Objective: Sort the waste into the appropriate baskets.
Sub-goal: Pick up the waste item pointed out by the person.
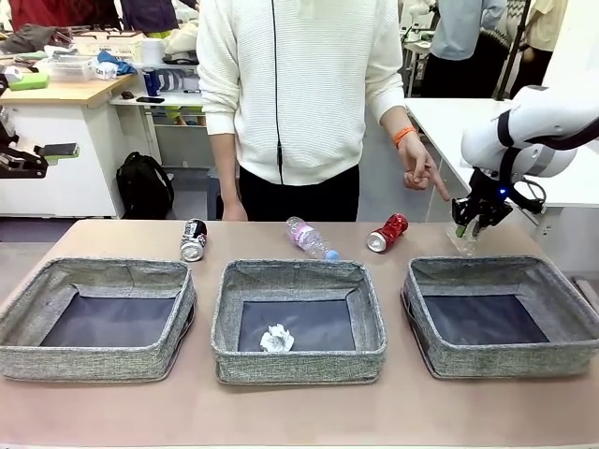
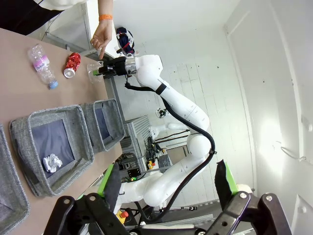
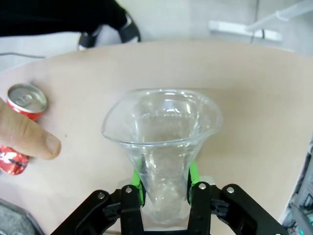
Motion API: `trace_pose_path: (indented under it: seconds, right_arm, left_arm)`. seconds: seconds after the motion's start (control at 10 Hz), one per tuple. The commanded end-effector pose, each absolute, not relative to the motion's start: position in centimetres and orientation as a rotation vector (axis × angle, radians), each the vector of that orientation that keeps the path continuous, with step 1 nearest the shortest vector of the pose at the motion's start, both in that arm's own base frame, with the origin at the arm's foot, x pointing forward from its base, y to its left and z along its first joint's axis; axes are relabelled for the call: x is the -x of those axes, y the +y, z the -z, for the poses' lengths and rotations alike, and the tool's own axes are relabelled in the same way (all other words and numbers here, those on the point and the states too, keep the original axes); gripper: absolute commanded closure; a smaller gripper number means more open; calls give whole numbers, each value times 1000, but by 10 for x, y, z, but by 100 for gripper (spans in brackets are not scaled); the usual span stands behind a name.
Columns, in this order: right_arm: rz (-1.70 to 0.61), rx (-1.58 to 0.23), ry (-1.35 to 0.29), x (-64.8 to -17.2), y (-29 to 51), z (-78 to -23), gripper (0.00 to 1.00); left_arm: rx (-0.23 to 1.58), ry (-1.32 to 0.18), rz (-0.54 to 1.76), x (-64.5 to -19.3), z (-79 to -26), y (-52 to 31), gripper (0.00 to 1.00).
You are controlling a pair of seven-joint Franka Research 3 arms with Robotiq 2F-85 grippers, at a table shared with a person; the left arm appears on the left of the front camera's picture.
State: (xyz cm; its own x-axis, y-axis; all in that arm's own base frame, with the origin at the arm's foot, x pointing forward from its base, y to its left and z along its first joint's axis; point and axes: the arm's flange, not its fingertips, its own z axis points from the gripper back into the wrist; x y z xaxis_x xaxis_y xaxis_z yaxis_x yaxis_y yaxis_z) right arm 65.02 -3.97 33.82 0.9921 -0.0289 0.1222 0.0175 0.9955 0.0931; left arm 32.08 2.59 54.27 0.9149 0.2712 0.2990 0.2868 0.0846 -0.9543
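right gripper (image 3: 165, 182) — clamped on the clear plastic cup (image 3: 161, 127) | cup's pinched right between its pads — red drink can (image 3: 22, 105) nearby

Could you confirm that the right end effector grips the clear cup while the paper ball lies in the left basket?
Not quite: the front view shows the paper ball in the middle basket; the right end effector does grip the clear cup.

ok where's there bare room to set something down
Bare: the table strip nearer than the baskets, and the far-left corner beside the black can. Crowded: the far edge, with bottle, red can, the person's hand and the right gripper shut on the cup.
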Motion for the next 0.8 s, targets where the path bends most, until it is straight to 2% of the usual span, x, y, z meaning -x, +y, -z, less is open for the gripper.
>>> trace_pose_path:
  seconds: [0.0, 0.2, 0.4, 0.6, 0.7]
  right_arm:
    - [87, -59, -173, -626, -59, -376, 61]
    - [182, -105, -256, -571, -86, -447, 61]
    - [153, -144, -215, -514, -93, -497, 61]
    - [58, -144, -250, -445, -90, -522, 61]
    - [56, -179, -297, -429, -98, -521, 61]
  left_arm:
    - [1499, -452, 22, -319, -544, 26, 0]
    - [1499, -452, 22, -319, -544, 26, 0]
    - [1499, -452, 22, -319, -544, 26, 0]
    - [1499, -452, 22, -319, -544, 26, 0]
    - [1499, -452, 22, -319, -544, 26, 0]
